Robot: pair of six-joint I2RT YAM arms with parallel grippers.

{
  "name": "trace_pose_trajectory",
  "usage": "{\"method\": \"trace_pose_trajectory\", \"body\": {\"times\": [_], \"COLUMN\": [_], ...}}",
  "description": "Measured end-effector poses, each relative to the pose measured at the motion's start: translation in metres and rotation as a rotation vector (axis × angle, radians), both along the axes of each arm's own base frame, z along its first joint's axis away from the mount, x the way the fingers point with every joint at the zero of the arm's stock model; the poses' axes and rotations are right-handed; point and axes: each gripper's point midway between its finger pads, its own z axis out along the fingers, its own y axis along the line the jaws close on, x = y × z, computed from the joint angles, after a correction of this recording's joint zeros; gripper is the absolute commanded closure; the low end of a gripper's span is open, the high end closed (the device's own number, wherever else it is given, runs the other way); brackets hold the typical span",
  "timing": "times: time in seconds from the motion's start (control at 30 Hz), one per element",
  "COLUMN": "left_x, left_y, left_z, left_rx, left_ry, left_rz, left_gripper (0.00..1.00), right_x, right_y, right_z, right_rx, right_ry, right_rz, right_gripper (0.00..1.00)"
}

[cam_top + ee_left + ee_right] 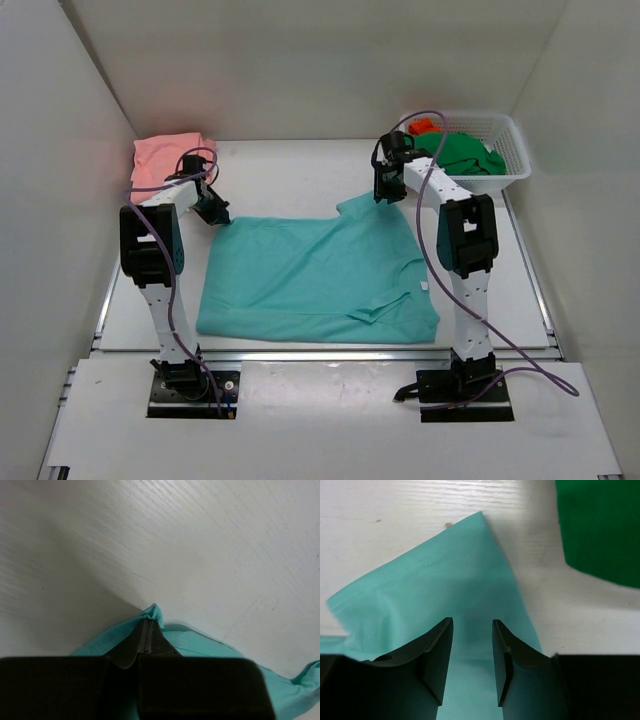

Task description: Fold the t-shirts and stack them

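Wrist views show the left gripper (146,632) clamped shut on a corner of the teal t-shirt (320,275), the right gripper (472,630) part-open over its sleeve, empty.

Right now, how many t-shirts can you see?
4: teal t-shirt spread mid-table, pink t-shirt folded at the far left, dark green and orange t-shirts in the basket far right. The basket may hide more.

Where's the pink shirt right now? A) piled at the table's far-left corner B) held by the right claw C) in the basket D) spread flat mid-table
A: the pink shirt sits at the far-left corner; the teal shirt is the one spread mid-table, and the basket holds a green shirt.
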Motion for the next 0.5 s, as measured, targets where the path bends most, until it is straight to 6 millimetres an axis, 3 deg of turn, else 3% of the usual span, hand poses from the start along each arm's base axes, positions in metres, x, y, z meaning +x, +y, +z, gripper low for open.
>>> {"method": "trace_pose_trajectory", "body": {"times": [0.07,0.2,0.5], "left_x": [-0.001,-0.004,-0.006], "left_y": [0.0,0.001,0.006], "left_z": [0.001,0.001,0.0], "left_rx": [0.001,0.006,0.005], "left_ry": [0.004,0.018,0.029], "left_rz": [-0.003,-0.013,-0.007], "left_gripper": [1.0,1.0,1.0], "right_x": [0.003,0.012,0.022], "right_y": [-0.003,-0.007,-0.021], "right_z": [-0.011,-0.025,-0.032], "right_rx": [-0.034,-0.088,-0.105], "right_ry": [0.011,0.014,0.011], "right_rz": [-0.012,-0.033,-0.059], "right_gripper": [0.58,0.54,0.5]}}
